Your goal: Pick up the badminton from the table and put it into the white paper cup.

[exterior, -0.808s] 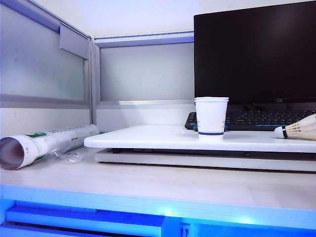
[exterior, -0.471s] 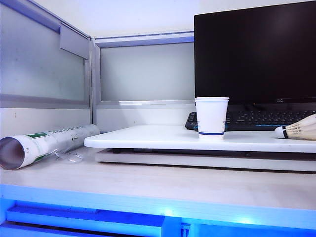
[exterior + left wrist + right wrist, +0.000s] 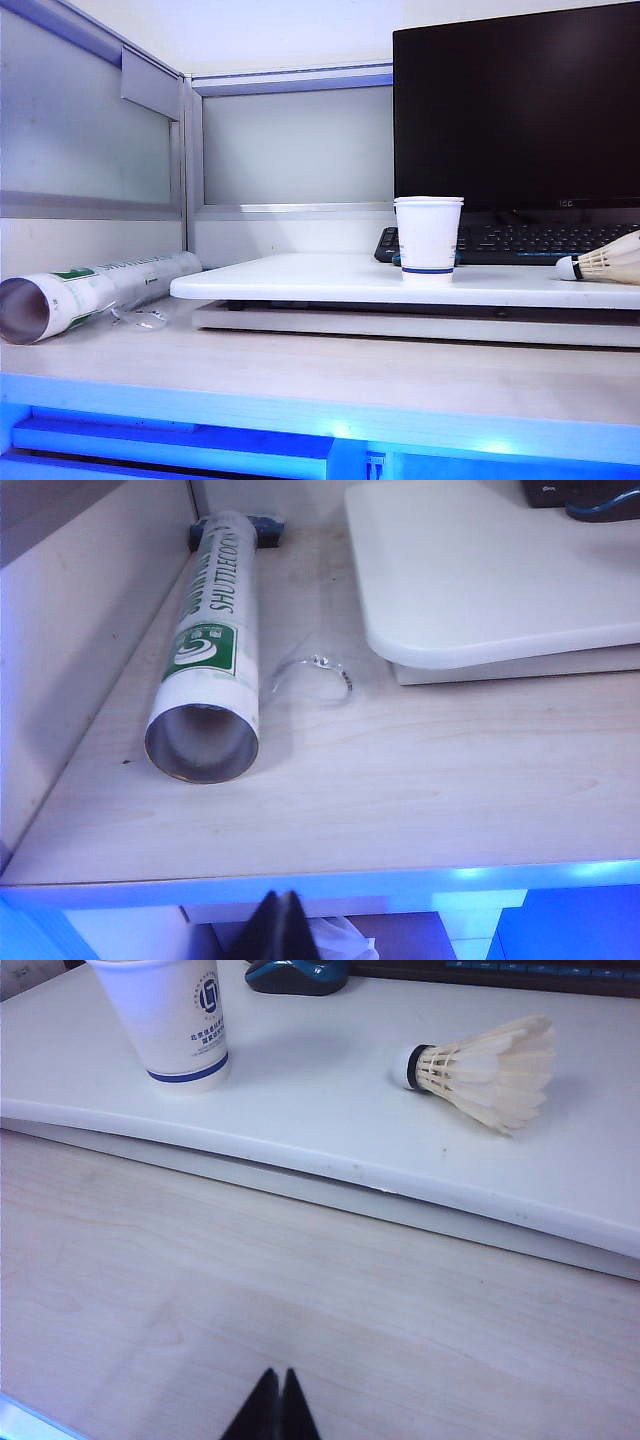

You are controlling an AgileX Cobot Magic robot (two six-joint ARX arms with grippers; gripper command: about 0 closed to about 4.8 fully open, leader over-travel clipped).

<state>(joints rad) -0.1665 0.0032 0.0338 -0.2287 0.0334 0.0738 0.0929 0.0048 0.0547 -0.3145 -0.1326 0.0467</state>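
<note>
The badminton (image 3: 485,1073) lies on its side on the white table (image 3: 300,1110), its cork tip toward the white paper cup (image 3: 170,1020); in the exterior view the badminton (image 3: 607,262) is at the far right of the table (image 3: 330,278) and the cup (image 3: 428,237) stands upright mid-board. My right gripper (image 3: 277,1378) is shut and empty, back over the wood desk, well short of the table. My left gripper (image 3: 280,900) is shut and empty, off the desk's front edge. Neither arm shows in the exterior view.
A long paper tube (image 3: 210,650) with green print lies on the wood desk at the left, open end forward, a piece of clear plastic beside it. A black monitor (image 3: 515,105), a keyboard (image 3: 530,240) and a dark mouse (image 3: 297,974) sit at the back of the white table. Partition walls close the left and back.
</note>
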